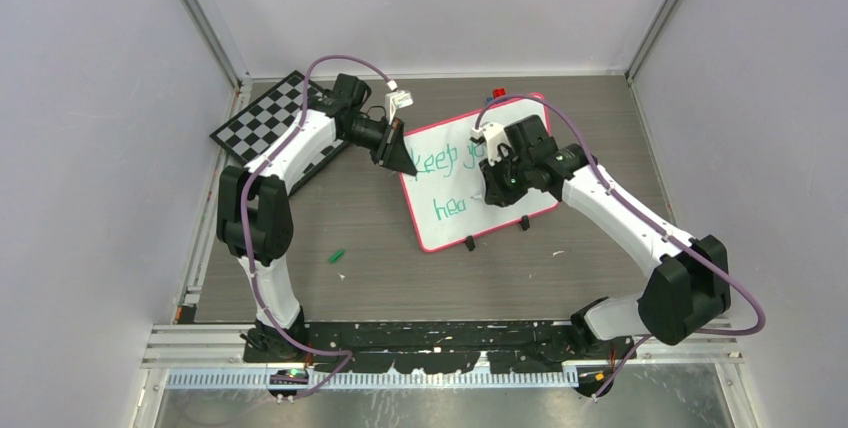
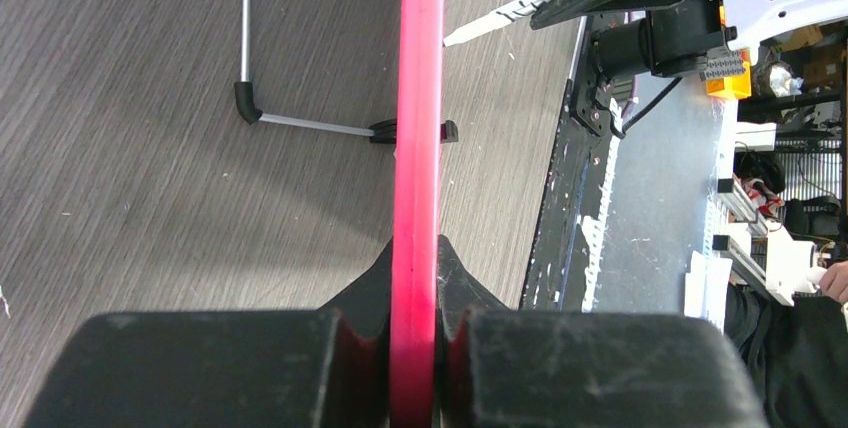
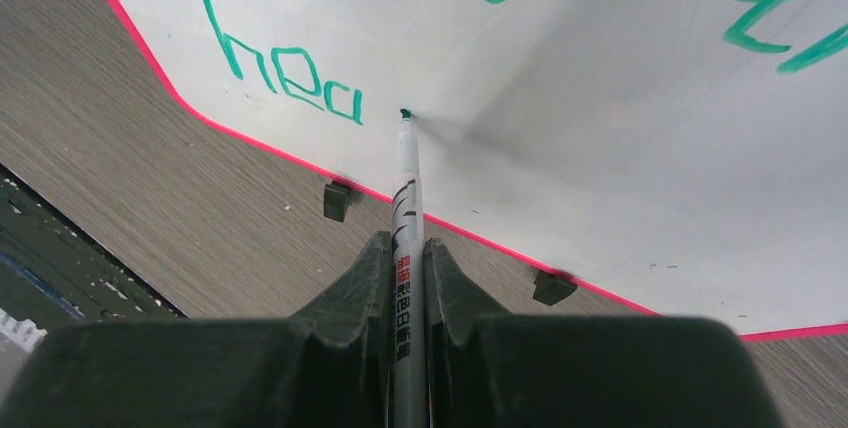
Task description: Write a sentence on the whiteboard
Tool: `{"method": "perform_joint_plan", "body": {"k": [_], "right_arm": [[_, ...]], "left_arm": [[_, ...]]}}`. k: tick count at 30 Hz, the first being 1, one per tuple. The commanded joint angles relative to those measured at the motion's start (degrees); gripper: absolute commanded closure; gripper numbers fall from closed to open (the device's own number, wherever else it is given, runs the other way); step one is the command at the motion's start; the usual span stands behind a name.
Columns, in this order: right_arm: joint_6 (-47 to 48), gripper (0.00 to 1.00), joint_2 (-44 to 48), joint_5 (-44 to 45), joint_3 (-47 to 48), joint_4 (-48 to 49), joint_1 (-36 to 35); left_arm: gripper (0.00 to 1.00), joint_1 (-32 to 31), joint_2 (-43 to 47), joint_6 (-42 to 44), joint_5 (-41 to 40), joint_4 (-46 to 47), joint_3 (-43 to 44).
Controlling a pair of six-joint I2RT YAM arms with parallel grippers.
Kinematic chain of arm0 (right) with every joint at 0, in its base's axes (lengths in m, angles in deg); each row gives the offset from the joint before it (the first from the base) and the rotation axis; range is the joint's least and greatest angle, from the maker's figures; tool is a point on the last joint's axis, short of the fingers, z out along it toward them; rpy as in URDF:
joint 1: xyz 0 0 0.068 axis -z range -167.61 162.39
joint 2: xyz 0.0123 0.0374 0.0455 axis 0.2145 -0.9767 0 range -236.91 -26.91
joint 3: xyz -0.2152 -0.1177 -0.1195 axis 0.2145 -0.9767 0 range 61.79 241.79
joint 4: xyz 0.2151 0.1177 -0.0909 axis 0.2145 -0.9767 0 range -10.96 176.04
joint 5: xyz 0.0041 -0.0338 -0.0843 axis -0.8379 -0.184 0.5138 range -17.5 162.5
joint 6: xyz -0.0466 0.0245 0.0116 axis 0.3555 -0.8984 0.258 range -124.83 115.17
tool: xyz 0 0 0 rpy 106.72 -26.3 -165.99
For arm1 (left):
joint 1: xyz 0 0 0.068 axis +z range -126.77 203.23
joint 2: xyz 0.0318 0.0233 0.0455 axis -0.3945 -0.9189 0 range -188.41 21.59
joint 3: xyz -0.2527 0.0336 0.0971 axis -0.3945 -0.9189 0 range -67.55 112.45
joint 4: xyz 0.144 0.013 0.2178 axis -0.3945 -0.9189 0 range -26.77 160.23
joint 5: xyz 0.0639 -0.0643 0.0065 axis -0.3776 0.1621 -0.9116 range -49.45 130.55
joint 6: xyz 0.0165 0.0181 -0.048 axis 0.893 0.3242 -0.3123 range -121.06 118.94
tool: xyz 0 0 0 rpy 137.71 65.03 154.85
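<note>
The sentence [image 3: 285,68] shows green "keep yo" on top, the rest behind the arm, and "hea" below. It's on the whiteboard [image 1: 452,233], sitting right of centre on the desk [image 1: 380,278]. The marker [image 3: 408,183] tip touches the board at 3 o'clock of the "a". The right gripper [image 3: 405,248] has its jaws clenched on that marker. At the board's 9 o'clock edge, the left gripper [image 2: 415,248] has its jaws grasping the red rim. From the board, a chessboard [image 1: 265,118] lies at 10 o'clock and a small green piece [image 1: 338,255] at 8 o'clock.
</note>
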Motion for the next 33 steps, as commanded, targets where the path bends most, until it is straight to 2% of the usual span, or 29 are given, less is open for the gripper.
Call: {"method": "perform_joint_plan", "body": {"k": [1, 25, 33], "right_arm": [[-1.0, 1.0, -1.3, 0.4, 3.0, 3.0, 0.1], [-0.5, 1.0, 0.2, -0.6, -2.1, 2.6, -0.9], [0.2, 1.0, -0.3, 0.5, 1.6, 1.9, 0.7]], "left_arm": [[1.0, -0.2, 2.6, 2.7, -3.2, -1.1, 0.0], [1.0, -0.2, 2.2, 3.1, -3.3, -1.3, 0.1], [1.0, -0.2, 2.0, 3.0, -3.4, -1.3, 0.4]]}}
